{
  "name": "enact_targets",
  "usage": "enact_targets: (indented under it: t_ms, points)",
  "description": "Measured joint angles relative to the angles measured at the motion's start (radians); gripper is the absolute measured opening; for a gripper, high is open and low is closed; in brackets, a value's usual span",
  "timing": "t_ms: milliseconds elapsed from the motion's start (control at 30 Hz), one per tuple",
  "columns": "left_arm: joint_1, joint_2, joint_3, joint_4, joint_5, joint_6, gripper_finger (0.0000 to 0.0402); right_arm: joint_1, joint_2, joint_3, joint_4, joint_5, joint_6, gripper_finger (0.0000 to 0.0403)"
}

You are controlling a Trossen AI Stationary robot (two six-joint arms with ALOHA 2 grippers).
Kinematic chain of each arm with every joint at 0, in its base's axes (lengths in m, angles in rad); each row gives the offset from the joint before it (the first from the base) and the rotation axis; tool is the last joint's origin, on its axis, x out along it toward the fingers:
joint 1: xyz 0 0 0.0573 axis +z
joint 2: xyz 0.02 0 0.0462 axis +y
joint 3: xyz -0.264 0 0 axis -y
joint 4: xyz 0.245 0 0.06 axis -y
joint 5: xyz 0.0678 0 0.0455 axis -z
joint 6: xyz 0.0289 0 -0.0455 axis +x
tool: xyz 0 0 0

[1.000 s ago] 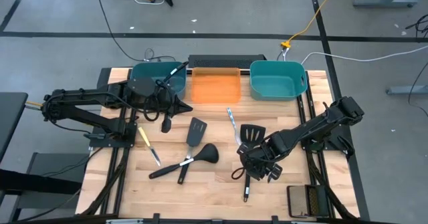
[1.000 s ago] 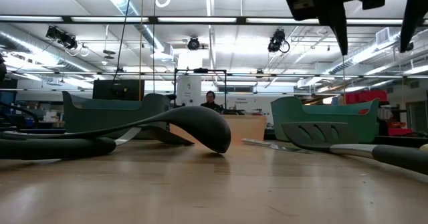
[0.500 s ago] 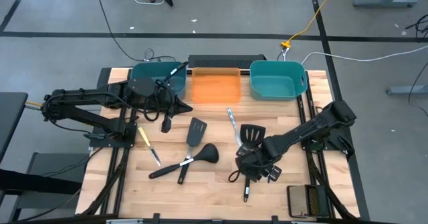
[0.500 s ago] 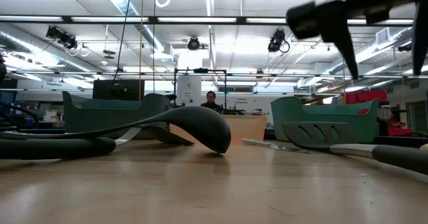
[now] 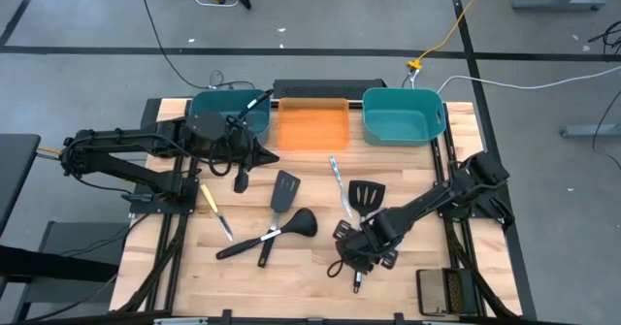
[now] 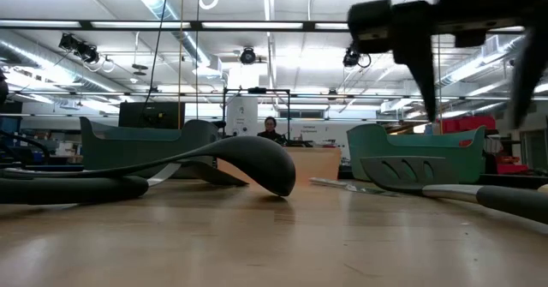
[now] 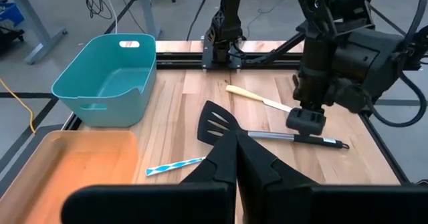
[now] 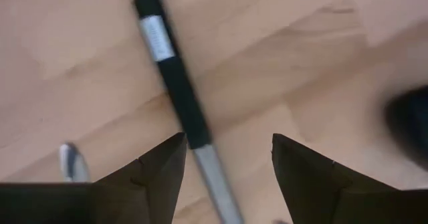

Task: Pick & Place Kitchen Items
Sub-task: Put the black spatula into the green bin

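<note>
Wooden planks of the surface (image 5: 310,276) are still carrying nearly every utensil, so the sorting is looking barely begun: the right teal bin (image 5: 403,116) is sitting empty, the orange bin (image 5: 312,126) looks bare, and only a dark handle seems to be leaning in the left teal bin (image 5: 228,112). The right pincer (image 5: 357,257) is hanging partly open and holding nothing, straddling the slim black-and-silver handle of a slotted spatula (image 5: 364,197) whose flat matte blade is lying beyond it toward the bins. The left pincer (image 5: 264,156) is sitting fully closed and empty near the left teal bin, with a second black spatula (image 5: 283,189) just beside it. A glossy round-bowled ladle (image 5: 296,223) is lying between the two pincers, a yellow-handled knife is lying to the left of both, and a blue striped stick (image 5: 337,181) is resting near the spatula blade.
</note>
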Motion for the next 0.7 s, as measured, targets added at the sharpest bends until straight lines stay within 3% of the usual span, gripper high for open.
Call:
enact_targets:
  t_ms: [300,700]
  points:
    - [0.0,0.0,0.0,-0.009,0.0,-0.013,0.0004,0.03,0.0,-0.077,0.1,-0.008,0.003,0.0226]
    - [0.0,0.0,0.0,-0.009,0.0,-0.025,0.0004,0.027,0.08,-0.082,0.102,-0.014,-0.005,0.0225]
